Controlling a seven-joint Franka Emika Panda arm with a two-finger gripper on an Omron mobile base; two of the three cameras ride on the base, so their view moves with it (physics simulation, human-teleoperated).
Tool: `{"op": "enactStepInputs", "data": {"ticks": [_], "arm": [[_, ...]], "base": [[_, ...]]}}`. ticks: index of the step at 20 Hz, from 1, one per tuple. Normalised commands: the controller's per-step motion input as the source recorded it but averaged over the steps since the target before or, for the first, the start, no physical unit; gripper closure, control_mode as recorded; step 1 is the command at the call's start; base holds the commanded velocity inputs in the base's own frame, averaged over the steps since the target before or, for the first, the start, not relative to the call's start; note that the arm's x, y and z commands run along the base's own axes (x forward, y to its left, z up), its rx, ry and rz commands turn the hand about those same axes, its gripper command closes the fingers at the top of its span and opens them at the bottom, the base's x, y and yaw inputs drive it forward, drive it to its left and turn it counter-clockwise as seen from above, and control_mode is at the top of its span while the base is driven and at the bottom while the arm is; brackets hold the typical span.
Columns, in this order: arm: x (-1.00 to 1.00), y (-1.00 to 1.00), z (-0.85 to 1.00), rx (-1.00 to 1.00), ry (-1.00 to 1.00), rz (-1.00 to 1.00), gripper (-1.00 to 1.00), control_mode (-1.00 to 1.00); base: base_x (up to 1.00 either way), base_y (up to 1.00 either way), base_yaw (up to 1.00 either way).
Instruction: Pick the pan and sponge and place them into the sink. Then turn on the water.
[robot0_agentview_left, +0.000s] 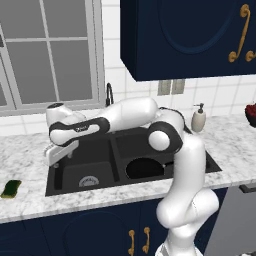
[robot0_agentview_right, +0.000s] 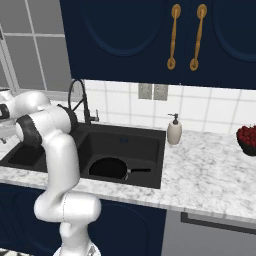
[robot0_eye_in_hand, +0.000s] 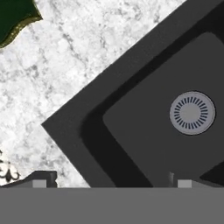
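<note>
One sponge (robot0_agentview_left: 11, 188) is lying on the surface left of the sink (robot0_agentview_left: 67, 187), beyond the wide-open, empty end effector (robot0_agentview_left: 56, 156) hovering there.

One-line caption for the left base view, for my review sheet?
Pan already in the sink's right basin; open hand over the left basin, sponge on the counter further left.

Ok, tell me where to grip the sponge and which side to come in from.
The sponge lies flat on the marble counter left of the sink, nothing crowding it. Probably best from straight above, open gripper closing across its two long sides, the narrower span; its low profile leaves little to pinch sideways.
</note>
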Motion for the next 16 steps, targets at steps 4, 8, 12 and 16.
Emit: {"op": "enactStepInputs", "data": {"ticks": [4,8,12,16], "arm": [[-0.19,0.06,-0.03,0.0,0.0,-0.15,-1.0,-1.0],[-0.21,0.05,-0.03,0.0,0.0,-0.2,-1.0,-1.0],[-0.24,0.09,-0.12,0.0,0.0,-0.26,-1.0,-1.0],[-0.22,0.04,-0.03,0.02,0.0,-0.33,-1.0,-1.0]], "base": [[0.0,0.0,0.0],[0.0,0.0,0.0],[0.0,0.0,0.0],[0.0,0.0,0.0]]}}
